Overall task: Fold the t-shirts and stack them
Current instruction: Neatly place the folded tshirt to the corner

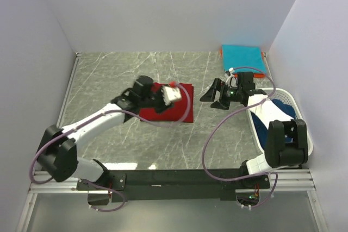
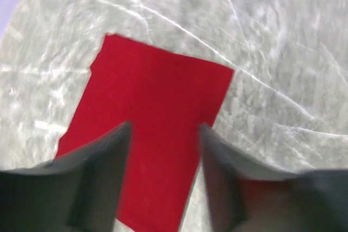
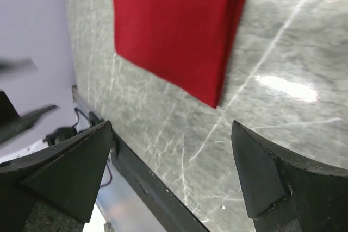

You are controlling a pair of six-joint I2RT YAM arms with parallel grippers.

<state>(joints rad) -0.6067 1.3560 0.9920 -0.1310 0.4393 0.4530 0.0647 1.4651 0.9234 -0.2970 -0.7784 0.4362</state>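
While fingers [image 2: 106, 161] of left gripper [image 2: 165, 131] hang spread and empty over folded dark red t-shirt [image 2: 157, 101] at centre of table [image 1: 109, 77], probably poised to lift it, right gripper [image 3: 170, 131] hovers right of it, wider open, empty. Far right corner: teal t-shirt [image 1: 243, 57] folded atop orange t-shirt [image 1: 221, 52], evident stack. Navy t-shirt [image 1: 283, 106] waits in basket [image 1: 309, 137], right. Right gripper sits between red shirt and stack.

The folded red t-shirt [image 2: 157, 96] under the left pincer's [image 2: 166, 129] dark grey fingers is showing one plain solid red, and the table [image 2: 272, 52] around it is showing grey-green marble crossed by white veins. Beyond the black right pincer [image 1: 213, 98], a teal t-shirt [image 1: 243, 57] is lying over an orange t-shirt [image 1: 222, 52]. Behind that pincer, a navy t-shirt [image 1: 283, 107] is showing inside the white mesh basket [image 1: 293, 97].
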